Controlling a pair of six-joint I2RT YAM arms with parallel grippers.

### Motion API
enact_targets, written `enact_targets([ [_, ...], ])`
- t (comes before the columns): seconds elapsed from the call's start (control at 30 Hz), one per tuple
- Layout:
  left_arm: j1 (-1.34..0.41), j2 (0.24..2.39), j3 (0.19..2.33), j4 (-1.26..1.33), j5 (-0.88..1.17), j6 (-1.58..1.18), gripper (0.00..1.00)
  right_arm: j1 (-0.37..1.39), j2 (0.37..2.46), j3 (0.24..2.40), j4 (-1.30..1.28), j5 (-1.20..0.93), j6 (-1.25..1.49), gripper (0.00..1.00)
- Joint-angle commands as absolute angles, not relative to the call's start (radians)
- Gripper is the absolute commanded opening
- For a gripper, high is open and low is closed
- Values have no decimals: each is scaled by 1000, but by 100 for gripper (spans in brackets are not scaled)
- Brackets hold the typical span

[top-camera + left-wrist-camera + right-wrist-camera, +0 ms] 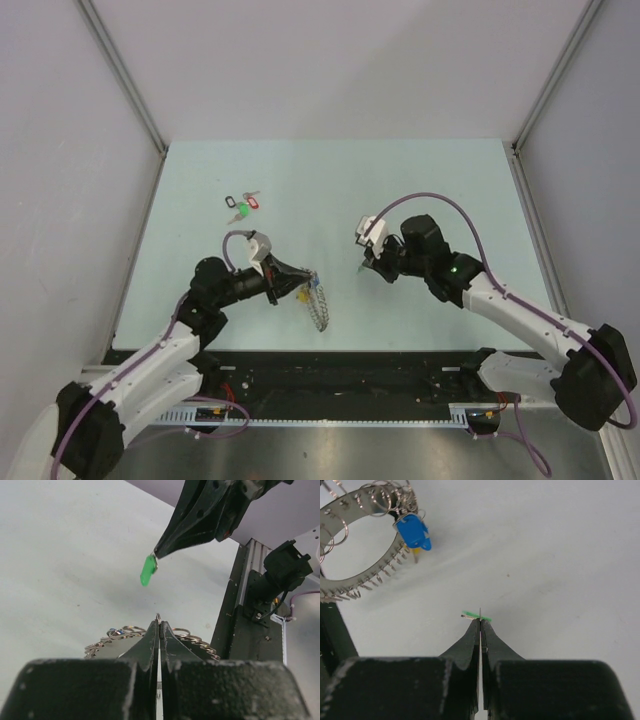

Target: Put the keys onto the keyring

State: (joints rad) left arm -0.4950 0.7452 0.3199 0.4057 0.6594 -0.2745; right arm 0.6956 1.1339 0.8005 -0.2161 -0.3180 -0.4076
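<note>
My left gripper (pixel 303 282) is shut on a small loop of the keyring (pixel 318 308), a big grey coiled-wire ring held up off the table. In the left wrist view the jaws (pixel 159 622) pinch that loop, and the ring (pixel 122 632) spreads to both sides behind them. A blue-tagged key (pixel 413 531) hangs on the keyring (pixel 355 582). My right gripper (pixel 361 268) is shut on the green-tagged key (pixel 479 615), which shows edge-on at the fingertips. From the left wrist, the green tag (pixel 147 571) dangles from the right gripper (pixel 159 555), above the ring and apart from it.
A bunch of keys with black, red and green tags (pixel 243 207) lies on the pale table (pixel 420 180) farther back on the left. Grey walls enclose the table on three sides. A black rail (pixel 340 385) runs along the near edge.
</note>
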Motion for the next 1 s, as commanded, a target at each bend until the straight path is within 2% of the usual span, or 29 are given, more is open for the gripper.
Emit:
enact_targets([
  [0.0, -505, 860, 308, 785, 684, -399, 0, 663, 1153, 801, -245, -201, -362, 0],
  [0.33, -518, 914, 259, 986, 598, -289, 0, 646, 1340, 897, -455, -72, -304, 0],
  [0.53, -517, 1003, 262, 1244, 583, -215, 0, 644, 1517, 995, -486, -54, -290, 0],
  [0.7, -512, 1094, 204, 1529, 641, -267, 0, 644, 1684, 1084, -482, -55, -275, 1],
  [0.8, -509, 1091, 172, 1574, 684, -259, 0, 646, 1745, 1126, -473, -54, -265, 3],
  [0.83, -508, 1083, 169, 1568, 696, -252, 0, 646, 1756, 1130, -462, -58, -262, 4],
  [0.97, -506, 1032, 161, 1500, 712, -218, 0, 647, 1769, 1146, -448, -57, -242, 22],
])
